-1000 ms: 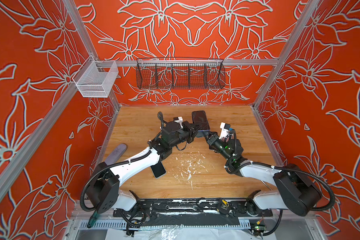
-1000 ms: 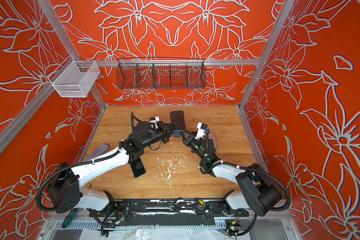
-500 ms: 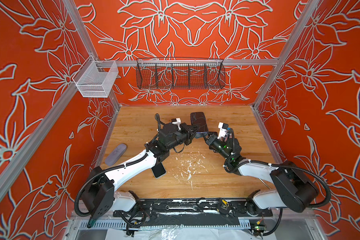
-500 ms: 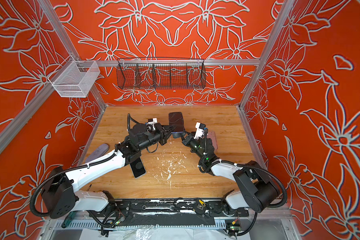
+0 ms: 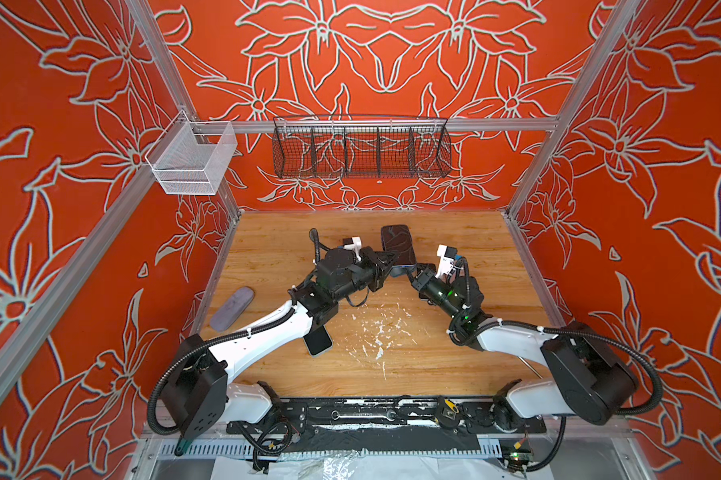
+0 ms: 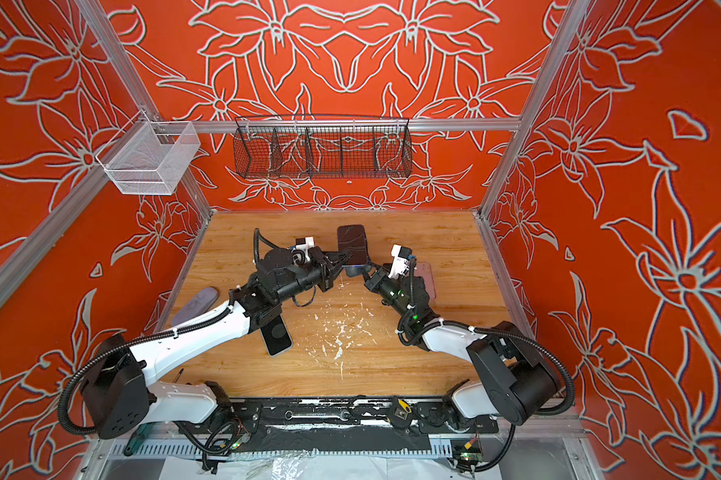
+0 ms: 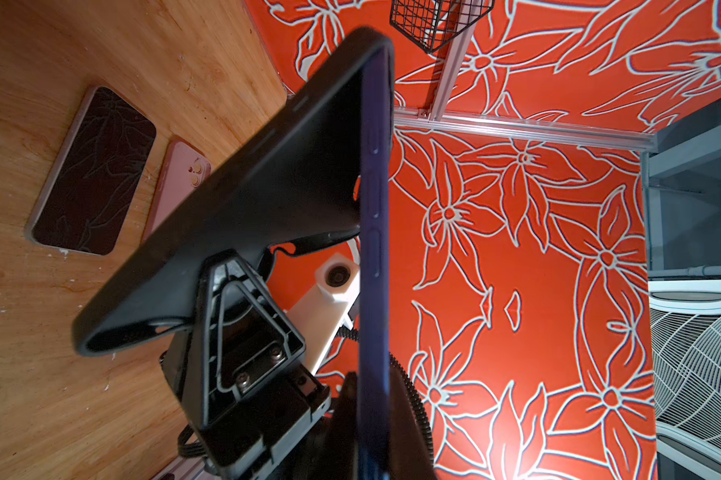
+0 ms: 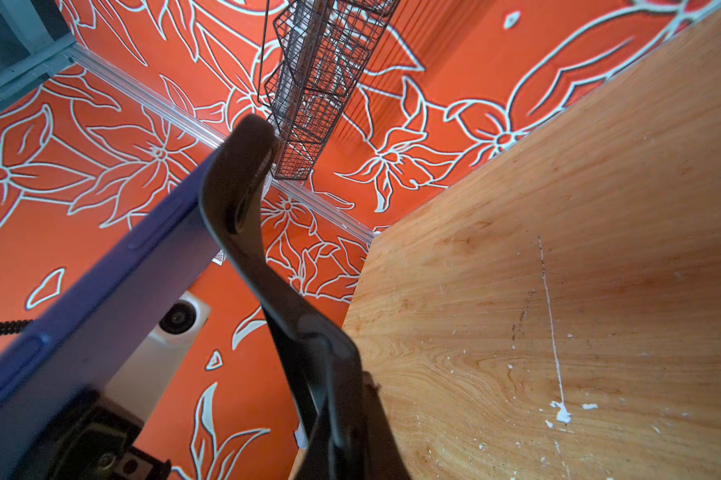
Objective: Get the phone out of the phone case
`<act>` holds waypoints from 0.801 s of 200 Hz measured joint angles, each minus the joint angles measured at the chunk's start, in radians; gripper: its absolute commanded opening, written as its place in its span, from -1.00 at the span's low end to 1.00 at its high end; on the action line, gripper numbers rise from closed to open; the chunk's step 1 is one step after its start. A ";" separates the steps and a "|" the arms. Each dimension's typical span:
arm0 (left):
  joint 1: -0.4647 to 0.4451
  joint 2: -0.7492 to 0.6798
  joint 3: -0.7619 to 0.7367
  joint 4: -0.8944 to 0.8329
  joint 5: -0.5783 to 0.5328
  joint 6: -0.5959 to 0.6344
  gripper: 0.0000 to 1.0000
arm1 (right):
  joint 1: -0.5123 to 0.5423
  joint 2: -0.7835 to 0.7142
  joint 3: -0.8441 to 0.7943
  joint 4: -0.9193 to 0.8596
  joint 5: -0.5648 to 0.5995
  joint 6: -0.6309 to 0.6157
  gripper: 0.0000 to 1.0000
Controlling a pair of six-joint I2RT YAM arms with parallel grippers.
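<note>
Two grips share the load: the blue phone [image 7: 374, 199] hangs in the air over the far middle of the table, its black phone case [image 7: 267, 174] peeled off one long edge and hooked only at the far end. Your left gripper [image 5: 391, 262] is clamped tight on the phone's near end; your right gripper [image 5: 413, 275] is pinched on the loose case lip. Treat the phone as stiff, slick and breakable, so hold its side rails. The case looks soft and bends, so pull by its rim. Below, the wooden table [image 5: 454, 353] carries another phone [image 5: 318, 341], well apart.
</note>
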 measured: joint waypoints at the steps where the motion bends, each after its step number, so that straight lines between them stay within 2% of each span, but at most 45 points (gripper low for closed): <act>1: 0.000 0.000 0.000 0.000 0.000 0.000 -1.00 | 0.000 0.000 0.000 0.001 0.000 0.000 -0.91; 94: 0.000 0.005 0.036 -0.033 0.021 0.011 -1.00 | -0.002 0.010 -0.042 0.060 0.037 -0.001 -0.91; 131: 0.035 -0.011 0.119 0.094 -0.010 0.024 -1.00 | -0.029 0.029 -0.117 -0.090 0.122 -0.003 -0.91; 160: 0.039 -0.064 0.122 0.136 -0.018 0.040 -1.00 | -0.031 0.038 -0.121 -0.117 0.135 -0.004 -0.91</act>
